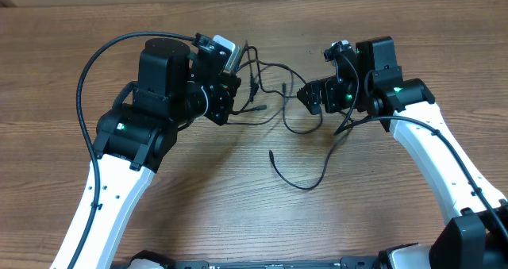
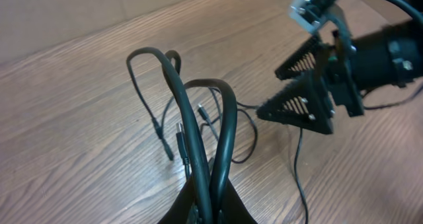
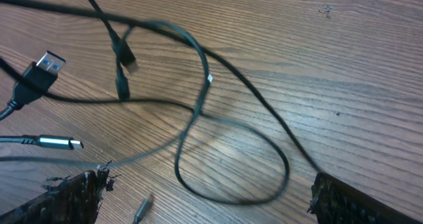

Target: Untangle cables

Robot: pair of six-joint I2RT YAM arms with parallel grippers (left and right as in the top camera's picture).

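Several thin black cables point(image 1: 298, 186) lie tangled on the wooden table between my two grippers, and one strand trails toward the front. My left gripper point(image 1: 236, 85) is shut on two strands, which arch up out of its jaws as loops point(image 2: 232, 118) in the left wrist view point(image 2: 211, 187). My right gripper point(image 1: 311, 98) is open just right of the tangle, also seen as two spread black fingers point(image 2: 297, 108). In the right wrist view its fingers point(image 3: 69, 197) stand wide apart over a cable loop point(image 3: 231, 151) resting on the table, gripping nothing.
A USB plug point(image 3: 46, 65) and a silver-tipped plug point(image 3: 59, 143) lie at the left of the right wrist view. Thicker black arm wires point(image 1: 87, 78) curve beside the left arm. Bare wooden table point(image 1: 238, 205) extends toward the front.
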